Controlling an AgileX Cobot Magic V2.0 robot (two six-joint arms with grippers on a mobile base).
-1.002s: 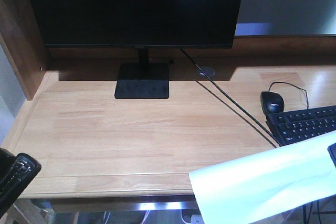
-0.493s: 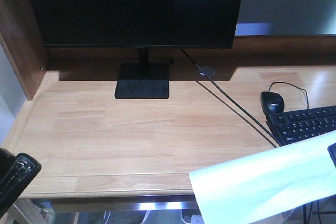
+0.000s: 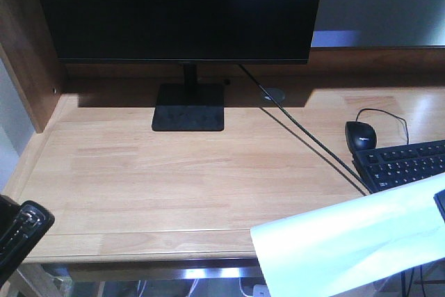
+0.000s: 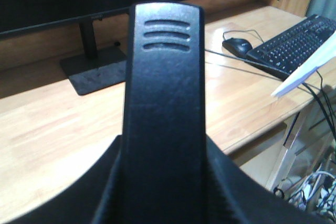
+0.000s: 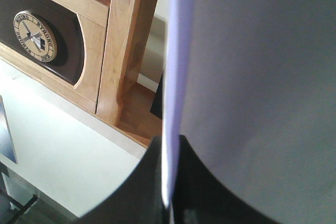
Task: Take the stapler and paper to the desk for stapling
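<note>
The black stapler [image 4: 164, 93] stands upright between the fingers of my left gripper [image 4: 164, 182], which is shut on it. In the front view the stapler [image 3: 21, 238] hangs at the bottom left, just off the front left corner of the light-wood desk [image 3: 174, 172]. The white paper [image 3: 348, 248] slants across the bottom right, overhanging the desk's front edge and covering part of the keyboard. My right gripper [image 5: 170, 177] is shut on the sheet's edge, and the paper [image 5: 252, 77] fills most of the right wrist view.
A black monitor [image 3: 181, 12] on a flat stand [image 3: 188, 107] takes up the back of the desk. A mouse [image 3: 360, 134], keyboard [image 3: 403, 165] and a cable [image 3: 313, 144] lie at the right. A wooden side panel [image 3: 24, 53] borders the left. A wooden shelf unit [image 5: 121, 51] shows in the right wrist view.
The stapler in my left gripper has hardly moved in the front view. The paper and the right arm look unmoved.
</note>
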